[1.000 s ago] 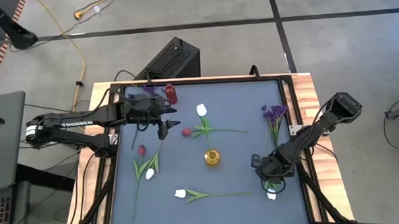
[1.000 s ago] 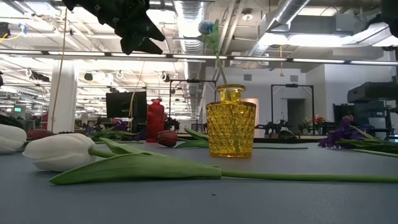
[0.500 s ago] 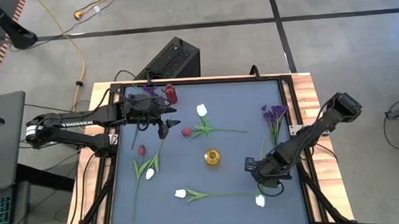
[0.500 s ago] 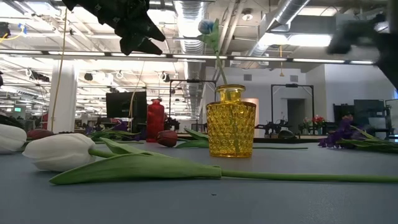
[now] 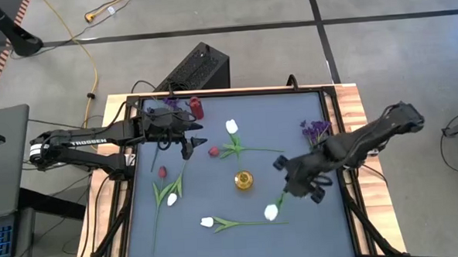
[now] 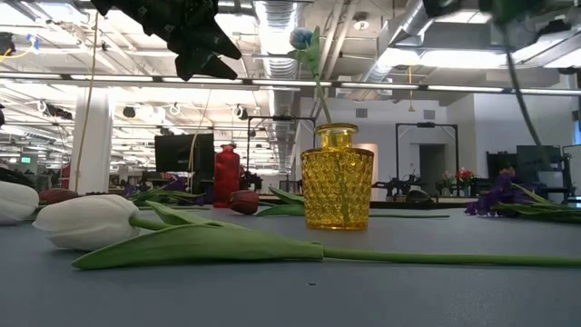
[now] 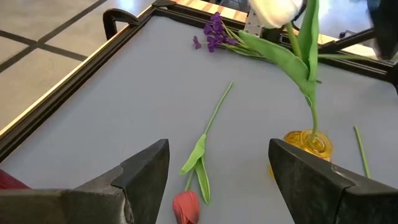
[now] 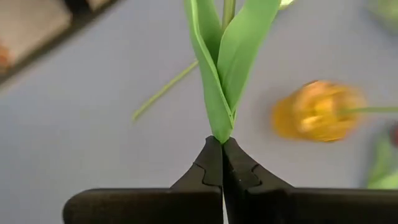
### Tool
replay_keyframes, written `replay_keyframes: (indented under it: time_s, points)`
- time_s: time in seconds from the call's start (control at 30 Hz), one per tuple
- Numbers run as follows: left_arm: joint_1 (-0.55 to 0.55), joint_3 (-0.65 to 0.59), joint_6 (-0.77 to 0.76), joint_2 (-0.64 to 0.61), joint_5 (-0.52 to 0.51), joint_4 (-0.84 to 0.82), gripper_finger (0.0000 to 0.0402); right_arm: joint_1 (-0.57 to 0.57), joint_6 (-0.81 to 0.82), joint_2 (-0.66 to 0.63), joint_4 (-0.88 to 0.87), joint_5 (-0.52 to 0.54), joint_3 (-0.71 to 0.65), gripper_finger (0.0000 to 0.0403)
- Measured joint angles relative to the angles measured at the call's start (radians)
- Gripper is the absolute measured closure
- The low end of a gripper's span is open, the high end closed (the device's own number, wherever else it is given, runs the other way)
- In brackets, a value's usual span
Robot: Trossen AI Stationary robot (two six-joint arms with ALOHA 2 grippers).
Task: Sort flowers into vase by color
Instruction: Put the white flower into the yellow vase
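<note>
Table (image 5: pixel 213 121): grey top in a dark frame, seen from above. Right claw (image 8: pixel 222 163): fingers pressed together on the base of a white tulip (image 5: pixel 271 213), held in the air to the right of the yellow vase (image 5: pixel 244 180), the bloom hanging toward the near edge. Left claw (image 5: pixel 189 148): fingers apart, gripping nothing, poised over the far left part of the table. Yellow vase: upright near the table's middle, a stem rising from its neck in the low view. Red vase (image 5: pixel 196 107): upright at the far left, close to the left arm. A second white tulip stands in the yellow vase. Lying flowers: a third white tulip near the front edge, its stem running right; a fourth (image 5: pixel 172 199) at near left; a dark red tulip (image 5: pixel 213 152) just beside the left claw; another dark red tulip (image 5: pixel 162 172) at left; a purple sprig (image 5: pixel 314 129) at far right.
</note>
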Motion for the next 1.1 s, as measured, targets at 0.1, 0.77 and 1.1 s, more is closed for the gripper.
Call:
replay_keyframes:
  time_s: [0.1,0.77,1.1]
  points:
    - [0.000,0.000,-0.005,0.000,0.002,0.000,0.0139,-0.033,0.042,-0.085,0.118,-0.002,0.000,0.0386]
    - [-0.043,0.000,-0.025,0.000,0.032,-0.050,0.0139,-0.116,0.242,-0.115,0.931,0.008,-0.047,0.0386]
    - [-0.067,0.000,-0.016,0.000,-0.006,-0.104,0.0139,-0.120,0.215,-0.020,1.045,0.009,-0.048,0.0384]
